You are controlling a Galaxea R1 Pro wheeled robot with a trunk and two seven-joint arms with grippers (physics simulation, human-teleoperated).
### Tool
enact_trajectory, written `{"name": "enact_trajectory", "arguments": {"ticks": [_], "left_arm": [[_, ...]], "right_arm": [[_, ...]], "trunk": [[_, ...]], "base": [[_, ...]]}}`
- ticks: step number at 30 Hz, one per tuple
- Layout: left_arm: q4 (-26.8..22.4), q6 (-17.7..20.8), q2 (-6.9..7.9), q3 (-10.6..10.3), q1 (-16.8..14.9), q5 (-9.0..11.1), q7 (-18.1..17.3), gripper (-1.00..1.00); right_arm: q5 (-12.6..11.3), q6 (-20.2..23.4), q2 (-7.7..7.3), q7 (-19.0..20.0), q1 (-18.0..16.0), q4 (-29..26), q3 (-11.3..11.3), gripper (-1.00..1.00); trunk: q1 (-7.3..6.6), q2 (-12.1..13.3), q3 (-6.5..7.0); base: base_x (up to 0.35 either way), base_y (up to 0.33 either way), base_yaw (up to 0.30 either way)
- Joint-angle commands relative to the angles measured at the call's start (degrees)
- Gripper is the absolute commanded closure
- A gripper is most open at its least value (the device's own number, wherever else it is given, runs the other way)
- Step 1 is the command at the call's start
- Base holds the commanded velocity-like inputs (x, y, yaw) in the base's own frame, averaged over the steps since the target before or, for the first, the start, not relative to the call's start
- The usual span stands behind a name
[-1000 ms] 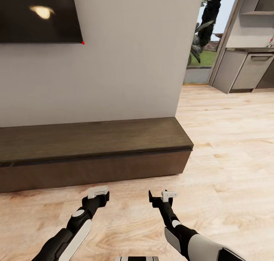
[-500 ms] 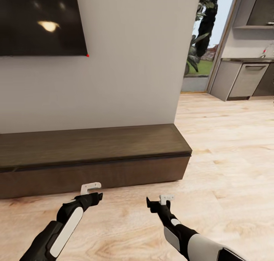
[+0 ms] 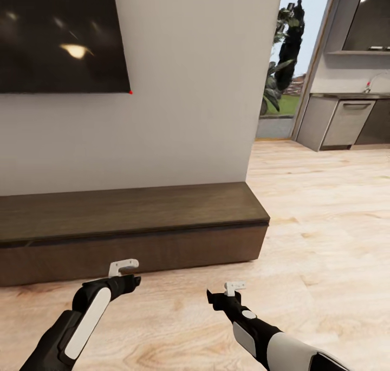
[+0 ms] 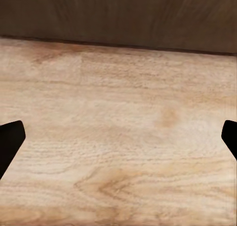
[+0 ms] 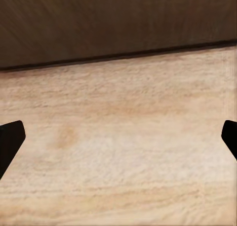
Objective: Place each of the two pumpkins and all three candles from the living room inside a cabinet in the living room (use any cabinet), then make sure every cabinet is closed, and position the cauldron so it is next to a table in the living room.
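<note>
Now the left end effector (image 3: 129, 280) sits higher.

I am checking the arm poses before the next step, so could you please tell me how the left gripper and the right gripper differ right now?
In the head view the left gripper is nearer the cabinet front, while the right gripper hangs further back over the wooden floor. The left gripper sits before the cabinet's middle, the right gripper nearer its end. Both are open, hold nothing and point down at the floor before the cabinet.
</note>
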Motion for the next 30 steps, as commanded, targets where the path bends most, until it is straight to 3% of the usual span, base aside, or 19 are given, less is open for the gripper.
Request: {"name": "enact_trajectory", "arguments": {"ticks": [1,6,8,10,19,30], "left_arm": [[-0.2,0.4,0.04,0.0,0.0,0.6,0.6,-1.00],[-0.3,1.0,0.02,0.1,0.0,0.6,0.6,-1.00],[-0.3,1.1,0.01,0.1,0.0,0.7,0.7,-1.00],[-0.3,1.2,0.01,0.1,0.0,0.7,0.7,-1.00],[0.0,3.3,-0.68,0.0,-0.2,0.8,0.6,-1.00],[0.0,5.7,-1.68,0.0,-0.2,0.7,0.7,-1.00]], "right_arm": [[-0.7,-0.1,0.01,0.1,0.0,0.0,0.4,-1.00],[-1.1,1.5,0.01,0.2,0.0,0.0,0.1,-1.00],[-4.8,2.6,0.01,0.2,0.0,-0.3,0.2,-1.00],[-5.9,2.7,0.01,0.2,0.0,-0.4,0.3,-1.00],[-6.5,4.0,0.01,0.2,0.0,-0.4,0.4,-1.00],[-6.4,5.8,0.05,0.3,0.0,-0.4,0.4,-1.00]], "trunk": [[-0.24,0.4,0.13],[-1.34,2.4,1.03],[-1.78,3.2,1.39],[-2.22,4.0,1.75],[-4.19,7.6,3.36],[-6.61,12.0,5.34]], "base": [[-0.014,0.000,0.000],[-0.003,0.000,0.000],[0.000,0.000,-0.032],[0.000,0.000,-0.011],[0.000,0.000,-0.026],[0.000,0.000,-0.262]]}}
